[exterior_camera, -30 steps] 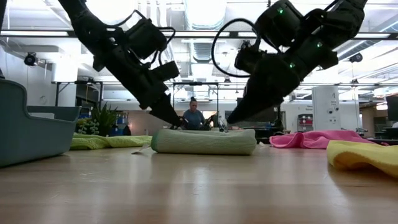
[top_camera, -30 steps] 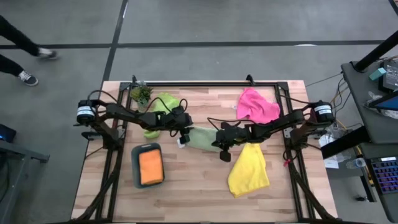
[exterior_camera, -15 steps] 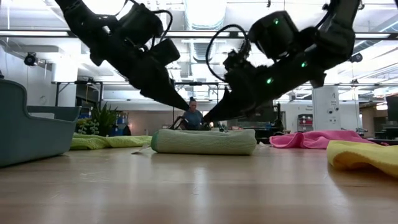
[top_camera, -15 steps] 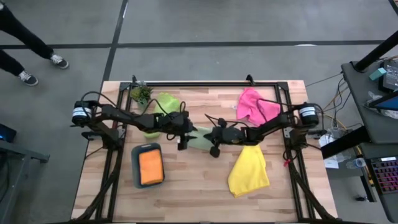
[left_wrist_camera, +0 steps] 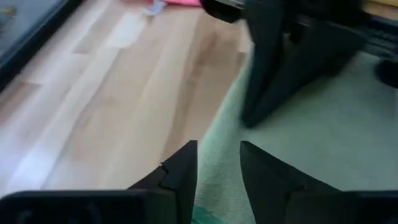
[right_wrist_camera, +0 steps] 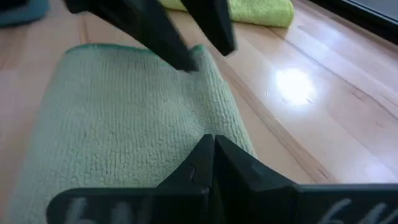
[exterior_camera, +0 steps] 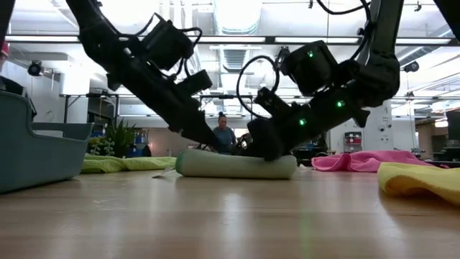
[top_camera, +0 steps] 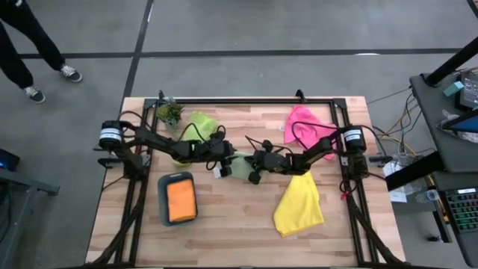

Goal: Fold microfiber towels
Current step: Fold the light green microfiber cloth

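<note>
The folded pale sage towel (top_camera: pixel 240 167) lies flat mid-table on the wood. My left gripper (left_wrist_camera: pixel 217 148) slants down at the towel's left end, open by a narrow gap, with the towel's edge (left_wrist_camera: pixel 214 155) showing between its fingers. My right gripper (right_wrist_camera: pixel 212 140) comes from the right, shut, with its tips down on the same towel (exterior_camera: pixel 230 165). The lime green towel (top_camera: pixel 197 125) lies at the far left. The pink towel (top_camera: pixel 306 125) is at the far right, and the yellow one (top_camera: pixel 299 203) at the near right. The orange towel (top_camera: pixel 180 200) sits in the teal tray (top_camera: pixel 163 202). My left gripper stands over the sage towel's left edge (right_wrist_camera: pixel 198 57), one finger (right_wrist_camera: pixel 163 38) above the cloth and the other (right_wrist_camera: pixel 214 28) past the edge. Whether either tip touches the cloth I cannot tell. My right gripper presses its shut fingers (left_wrist_camera: pixel 264 87) down on the folded towel's top face (left_wrist_camera: pixel 292 134), near its far long edge. It slants down from the table's right. The towel lies flat on the table under it.
A small potted plant (top_camera: pixel 170 112) stands at the far left corner. A person's legs (top_camera: pixel 30 52) show on the floor beyond the table's left. Bare wood lies along the near edge, between the tray and the yellow towel.
My right gripper has come down and toward the table's left, tipping lower, and now presses on the sage towel. My left gripper rose a little over the towel's left end and sank back to it. The towel has stayed in place.
</note>
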You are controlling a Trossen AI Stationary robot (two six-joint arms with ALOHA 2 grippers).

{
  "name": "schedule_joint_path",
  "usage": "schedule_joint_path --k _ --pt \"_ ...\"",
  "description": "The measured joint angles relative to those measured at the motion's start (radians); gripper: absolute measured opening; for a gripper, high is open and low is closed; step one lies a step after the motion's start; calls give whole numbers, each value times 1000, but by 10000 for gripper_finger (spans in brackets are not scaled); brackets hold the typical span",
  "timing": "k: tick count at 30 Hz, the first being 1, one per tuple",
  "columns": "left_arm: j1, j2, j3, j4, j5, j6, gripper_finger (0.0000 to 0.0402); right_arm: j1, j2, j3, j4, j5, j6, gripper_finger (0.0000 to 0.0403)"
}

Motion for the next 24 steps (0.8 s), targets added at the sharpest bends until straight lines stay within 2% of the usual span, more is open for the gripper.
schedule_joint_path --k 6,12,20,24 --pt "3 84 3 0 -104 -53 82 0 21 1 12 0 -8 9" --pt "3 96 4 1 -108 -78 69 0 -1 -2 -11 -1 -19 9" --pt "0 -53 3 -113 -108 -75 67 33 -106 -2 -87 -2 -36 9" --pt "-15 -130 2 -166 -69 -77 67 66 -166 -3 -160 -19 -36 9"
